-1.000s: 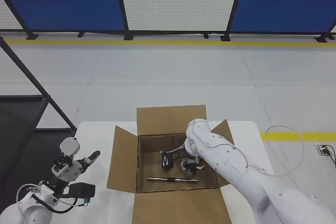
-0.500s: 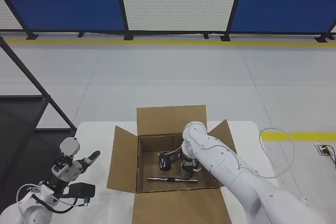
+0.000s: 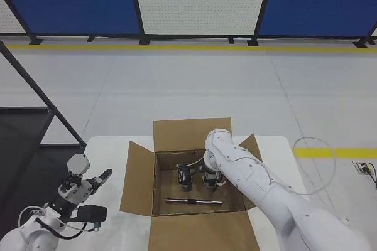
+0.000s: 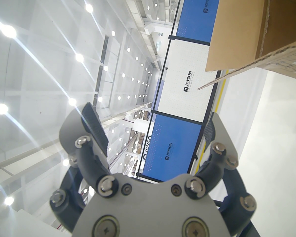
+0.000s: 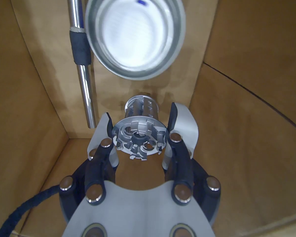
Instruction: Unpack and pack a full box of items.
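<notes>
While the left gripper (image 4: 149,117) gapes empty outside the cardboard box (image 3: 138,182), the right gripper (image 5: 140,113) inside pinches the flanged metal hub (image 5: 140,139), axis along its fingers (image 5: 181,122).

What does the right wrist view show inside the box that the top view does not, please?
Right wrist view: the right gripper, its jaws closed on a finned metal part, and a round metal tin beyond it. Top view: the open flaps, the white table and the left gripper beside the box. Both: the cardboard box and the metal rod on its floor.
</notes>
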{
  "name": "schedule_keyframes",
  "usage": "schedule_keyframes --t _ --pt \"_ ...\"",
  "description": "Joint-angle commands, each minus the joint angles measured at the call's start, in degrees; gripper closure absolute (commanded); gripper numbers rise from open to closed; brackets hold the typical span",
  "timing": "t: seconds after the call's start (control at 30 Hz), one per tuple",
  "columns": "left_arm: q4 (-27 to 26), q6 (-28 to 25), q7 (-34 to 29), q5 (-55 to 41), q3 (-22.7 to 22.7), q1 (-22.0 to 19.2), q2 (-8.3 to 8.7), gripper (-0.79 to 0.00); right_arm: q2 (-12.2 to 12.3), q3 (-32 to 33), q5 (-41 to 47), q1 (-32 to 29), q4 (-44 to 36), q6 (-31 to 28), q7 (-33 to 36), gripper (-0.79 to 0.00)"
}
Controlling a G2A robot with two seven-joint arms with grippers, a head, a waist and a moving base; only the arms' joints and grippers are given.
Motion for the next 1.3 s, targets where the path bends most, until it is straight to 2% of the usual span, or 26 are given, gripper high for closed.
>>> schedule_keyframes --t 0.0,0.3,0.53,0.63,0.77,0.8,1.27 --pt "0.0 0.0 0.0 0.0 0.0 0.0 0.0 -0.785 0.33 0.0 0.1 1.09 -0.8 0.0 0.0 0.0" --pt "0.0 0.0 0.0 0.0 0.0 0.0 0.0 -0.785 3.36 0.0 -0.38 5.49 -8.82 0.0 0.0 0.0" --pt "0.0 0.0 0.0 0.0 0.0 0.0 0.0 -0.785 8.24 0.0 1.08 8.13 -18.17 0.3 0.31 0.0" --pt "0.0 0.0 0.0 0.0 0.0 0.0 0.0 -0.785 11.08 0.0 4.1 8.24 -24.14 3.82 3.82 0.0" --pt "0.0 0.0 0.0 0.0 0.0 0.0 0.0 -0.785 16.03 0.0 11.59 7.68 -36.61 12.09 12.1 0.0" --pt "0.0 0.0 0.0 0.0 0.0 0.0 0.0 -0.785 16.52 0.0 12.37 7.66 -37.82 12.8 12.8 0.0" --pt "0.0 0.0 0.0 0.0 0.0 0.0 0.0 -0.785 16.52 0.0 12.37 7.66 -37.82 12.8 12.8 0.0"
